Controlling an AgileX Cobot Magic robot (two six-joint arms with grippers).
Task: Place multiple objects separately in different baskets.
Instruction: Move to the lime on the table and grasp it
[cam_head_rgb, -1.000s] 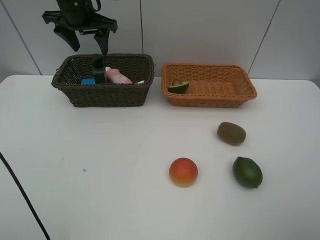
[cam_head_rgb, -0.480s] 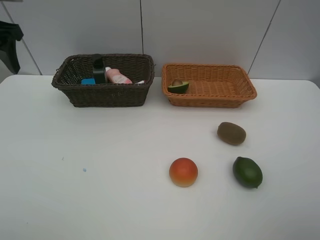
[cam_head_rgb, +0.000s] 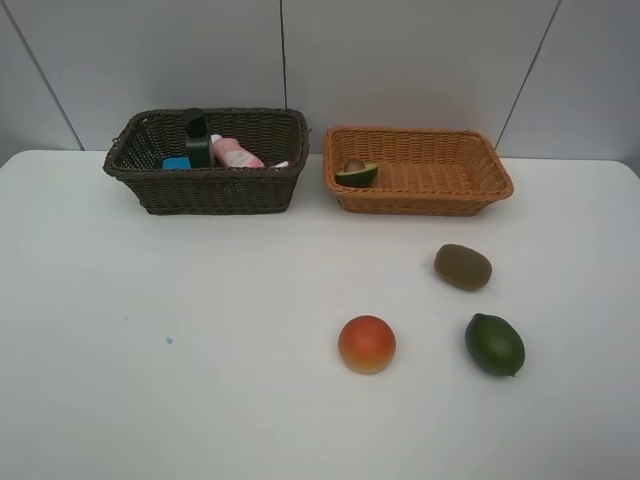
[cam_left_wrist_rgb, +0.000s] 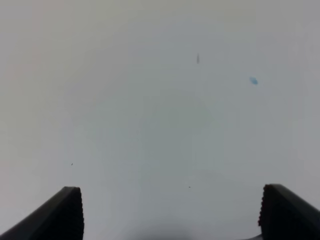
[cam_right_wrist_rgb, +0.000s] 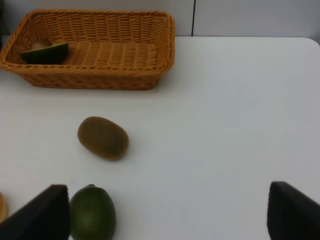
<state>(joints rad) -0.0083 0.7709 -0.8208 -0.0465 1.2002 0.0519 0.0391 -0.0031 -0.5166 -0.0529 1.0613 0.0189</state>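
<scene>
White table (cam_head_rgb: 200, 420) fills most of high view; top smooth, matte, evenly lit. Far edge meets wall (cam_head_rgb: 420, 60) of pale grey panels. Thin dark seam (cam_head_rgb: 283, 50) runs vertical near middle of wall; slanted seams at left and right. Small blue speck (cam_head_rgb: 168, 340) on table, near left part; tiny dark speck (cam_head_rgb: 125, 318) near it, further left. Light soft, diffuse, from above; shadows short and faint. No floor or window in view.

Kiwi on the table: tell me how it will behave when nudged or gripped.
The kiwi is egg-shaped and lies on its side on the smooth table, so a nudge would probably roll it. Its matte brown skin probably resists slipping when gripped.
</scene>
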